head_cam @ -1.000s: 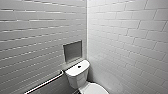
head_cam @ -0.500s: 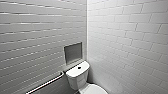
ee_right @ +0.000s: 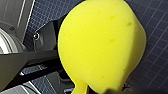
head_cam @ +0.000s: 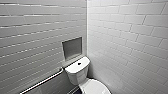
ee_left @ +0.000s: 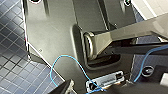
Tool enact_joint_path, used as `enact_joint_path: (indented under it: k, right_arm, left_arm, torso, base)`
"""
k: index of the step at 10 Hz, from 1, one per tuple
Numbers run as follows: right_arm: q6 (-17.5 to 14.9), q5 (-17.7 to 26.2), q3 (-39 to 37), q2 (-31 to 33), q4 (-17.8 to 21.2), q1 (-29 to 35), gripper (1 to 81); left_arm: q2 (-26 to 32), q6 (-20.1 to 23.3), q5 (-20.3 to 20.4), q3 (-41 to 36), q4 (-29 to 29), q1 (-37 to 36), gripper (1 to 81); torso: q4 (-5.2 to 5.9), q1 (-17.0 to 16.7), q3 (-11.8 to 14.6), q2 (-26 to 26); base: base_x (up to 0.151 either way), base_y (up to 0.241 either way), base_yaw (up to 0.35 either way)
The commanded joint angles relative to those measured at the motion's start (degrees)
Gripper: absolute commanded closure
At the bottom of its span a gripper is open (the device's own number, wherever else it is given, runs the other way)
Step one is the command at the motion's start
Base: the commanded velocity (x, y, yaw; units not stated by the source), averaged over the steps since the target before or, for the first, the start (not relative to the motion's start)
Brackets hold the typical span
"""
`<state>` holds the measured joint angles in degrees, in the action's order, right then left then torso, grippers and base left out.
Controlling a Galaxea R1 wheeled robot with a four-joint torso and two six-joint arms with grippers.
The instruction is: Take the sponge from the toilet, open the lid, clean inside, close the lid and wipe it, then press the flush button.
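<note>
So the small bright yellow soft sponge [ee_right: 100, 47] is sitting right up against the right wrist camera, hanging over the dark blue floor of little square tiles [ee_right: 155, 62]. The right jaws are clamping it along its lower edge, where the foam is getting pinched narrow. The jaws themselves are barely showing, just a dark bit under the sponge. So the sponge isn't lying on the toilet at all; it's up in the air in the right arm's grip.

On the left wrist side, the camera is looking down at the robot's own dark plate, with a thin light-blue cable [ee_left: 75, 65] looping across it and the same blue tile floor showing beside it. I honestly can't tell whether the left jaws are apart or together.

Farther out, in the head view, the white glossy ceramic toilet [head_cam: 80, 75] is standing in the corner. Its white oval lid [head_cam: 96, 87] is lying down over the bowl, and the small round dark flush button [head_cam: 79, 63] is sitting in the middle of the tank top. A shiny metal grab rail [head_cam: 42, 82] is running along the grey tiled wall [head_cam: 30, 37] beside it. A square recessed niche [head_cam: 72, 48] is sitting just above the tank, and the white tiled wall [head_cam: 130, 37] is meeting the grey one at the corner.
</note>
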<state>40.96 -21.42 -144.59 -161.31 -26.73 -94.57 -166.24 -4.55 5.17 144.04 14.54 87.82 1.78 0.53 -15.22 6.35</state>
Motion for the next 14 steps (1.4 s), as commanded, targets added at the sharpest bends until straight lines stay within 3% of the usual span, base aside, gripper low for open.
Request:
enact_joint_path:
  k: [1, 2, 3, 6, 8, 9, 10, 11, 13, 14]
  right_arm:
    - [-0.1, 2.3, 0.1, 0.6, -1.0, -0.2, 81.1]
    - [-0.2, 2.6, -0.1, 0.4, -1.0, -0.2, 81.1]
    - [-0.2, 4.6, -0.4, -0.2, -1.0, 0.0, 81.1]
    - [0.0, 24.2, -2.2, -4.6, -0.6, 2.5, 81.1]
    - [0.3, 27.7, -2.3, -5.5, 0.0, 2.1, 81.1]
    - [-0.6, 27.8, -2.7, -5.8, -0.8, 2.3, 81.1]
    - [-5.1, 29.4, -3.3, -5.9, 0.0, 3.2, 81.1]
    - [-11.9, 30.1, -3.3, -6.2, 2.5, 3.8, 81.1]
    - [-28.8, 29.9, -3.6, -6.3, 18.0, 4.5, 81.1]
    - [-35.5, 29.9, -3.7, -6.4, 25.4, 5.0, 81.1]
  left_arm:
    - [0.0, 0.2, -3.4, 0.4, -0.1, -0.3, 1.0]
    - [-0.6, 0.2, -3.5, 1.3, 0.0, -0.3, 1.0]
    - [-1.5, 0.2, -3.8, 3.0, -0.1, -0.3, 1.0]
    - [-4.9, 0.1, -3.9, 10.2, -0.2, -0.3, 1.0]
    - [-5.3, 0.1, -5.6, 10.8, -0.5, -0.3, 1.0]
    - [-5.6, 0.1, -9.8, 11.0, -1.0, -0.3, 1.0]
    - [-5.7, 0.1, -11.9, 11.2, -1.1, -0.3, 1.0]
    - [-5.5, 0.2, -11.9, 11.9, -1.1, -0.3, 1.0]
    - [-5.2, 0.2, -11.4, 12.4, -1.0, -0.3, 1.0]
    - [-5.8, 0.3, -11.5, 12.4, -0.8, -0.3, 1.0]
  torso:
    - [0.00, 0.0, 5.6, 0.0]
    - [0.00, 0.0, 6.2, -0.1]
    - [0.00, 0.0, 2.1, -0.1]
    - [0.00, -0.2, 5.2, -0.1]
    - [0.00, -0.2, 5.2, -0.1]
    - [0.00, -0.2, 5.2, -0.1]
    - [0.00, -0.2, 5.2, -0.1]
    - [0.00, -0.2, 5.2, -0.1]
    - [0.00, -0.2, 5.2, -0.1]
    - [0.00, -0.2, 5.2, -0.1]
  base:
    - [0.000, 0.000, 0.000]
    - [0.000, 0.000, 0.000]
    - [0.000, 0.000, 0.000]
    - [0.000, 0.000, 0.000]
    - [0.000, 0.000, 0.000]
    - [0.000, 0.000, 0.000]
    - [0.000, 0.000, 0.000]
    - [0.000, 0.000, 0.000]
    - [0.000, 0.000, 0.000]
    - [0.000, 0.000, 0.000]
